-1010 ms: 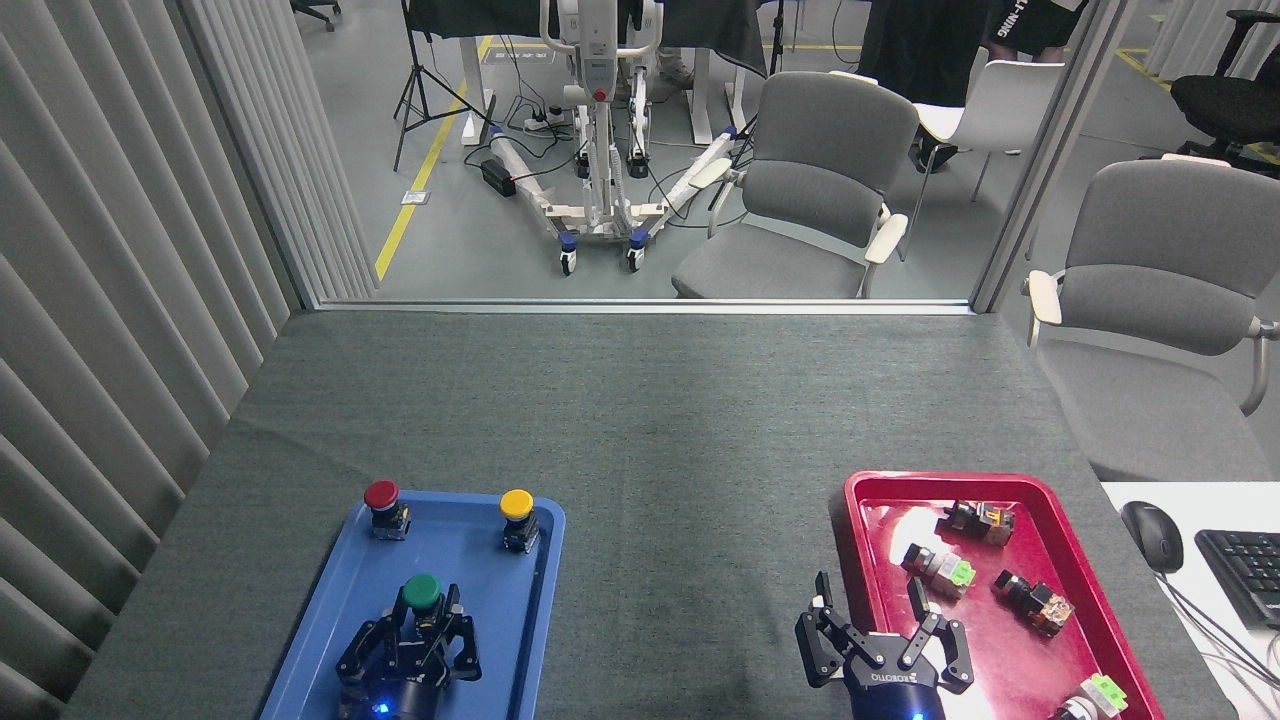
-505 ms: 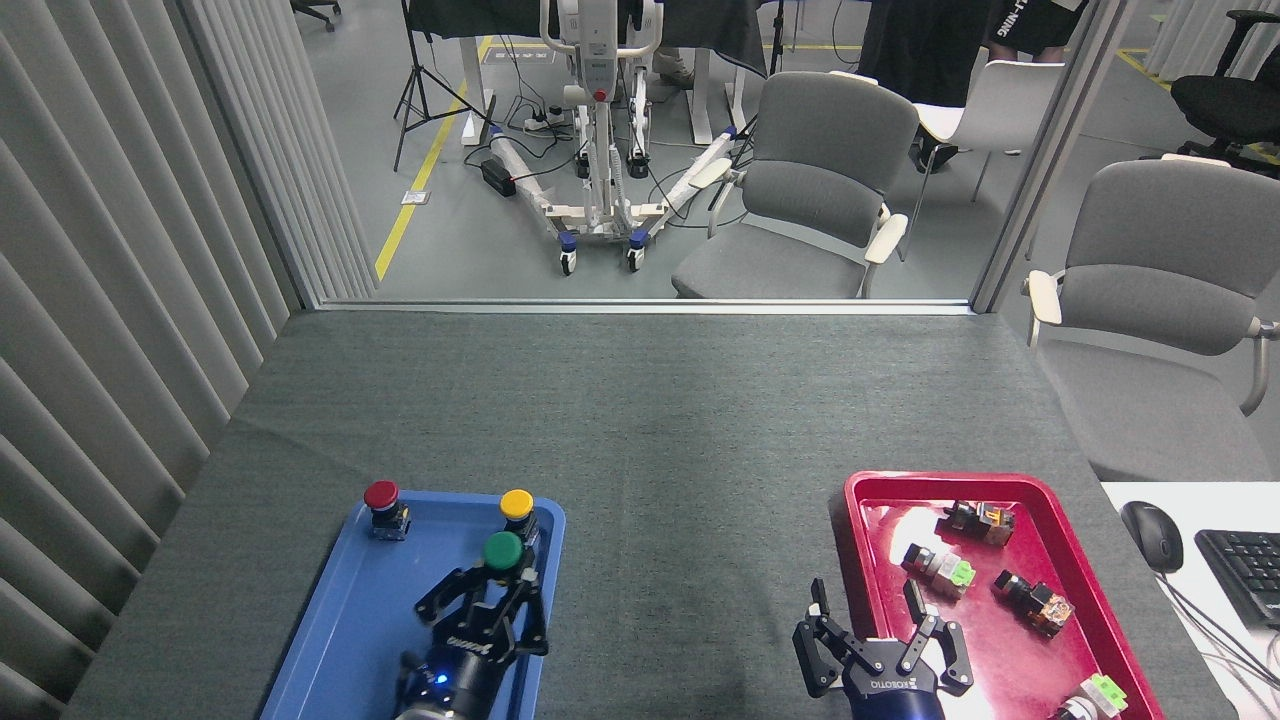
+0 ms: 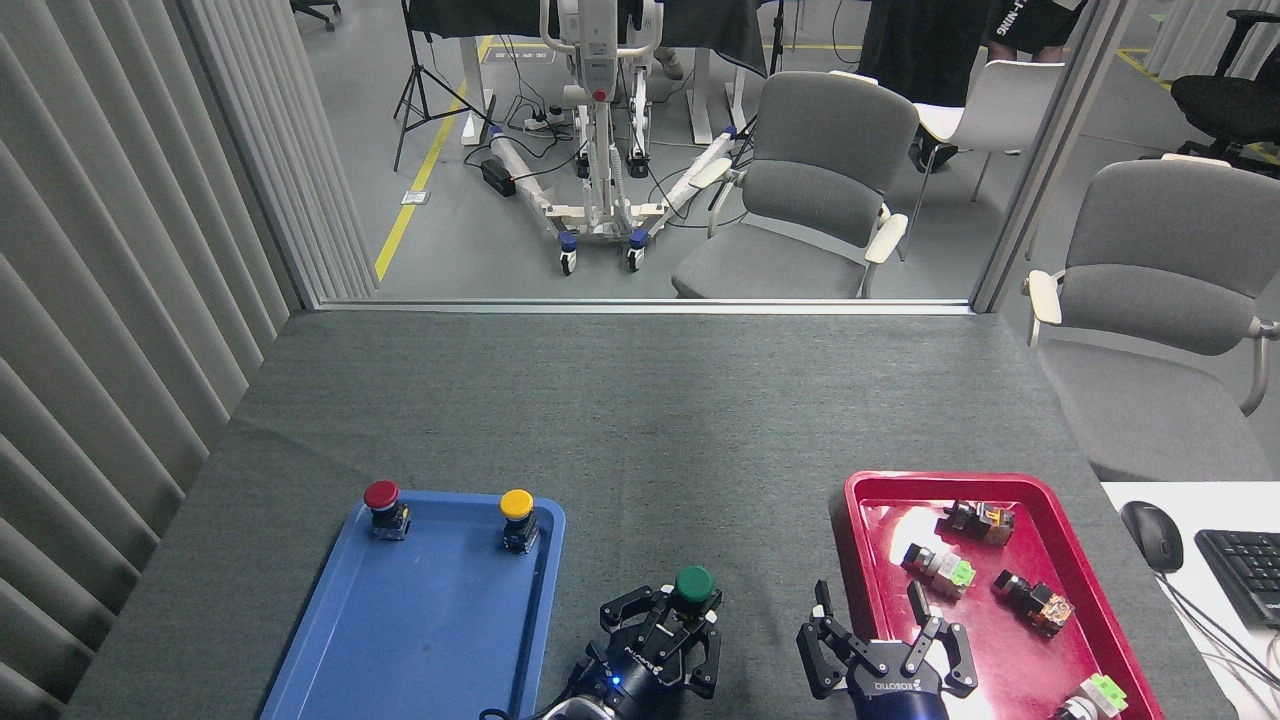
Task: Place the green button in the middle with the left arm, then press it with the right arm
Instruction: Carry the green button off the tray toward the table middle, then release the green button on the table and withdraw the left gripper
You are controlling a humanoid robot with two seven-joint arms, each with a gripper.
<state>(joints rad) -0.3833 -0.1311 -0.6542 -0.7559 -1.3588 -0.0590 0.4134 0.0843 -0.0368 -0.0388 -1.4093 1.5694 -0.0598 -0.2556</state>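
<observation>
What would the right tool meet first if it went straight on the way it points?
Probably nothing: the right tool points up-table along the glossy red plastic tray's left rim, then bare grey cloth. Height unclear.

Grey felt-covered table point(image 3: 640, 420), filling the lower half of the head view. Blue tray point(image 3: 420, 630) lying at 7 o'clock, red tray point(image 3: 1000, 660) at 5 o'clock, well apart, bare cloth between. At 3 o'clock, a white desk point(image 3: 1180, 500) butting the table's edge, carrying a black mouse point(image 3: 1152, 535) and a black keyboard point(image 3: 1245, 575).
</observation>
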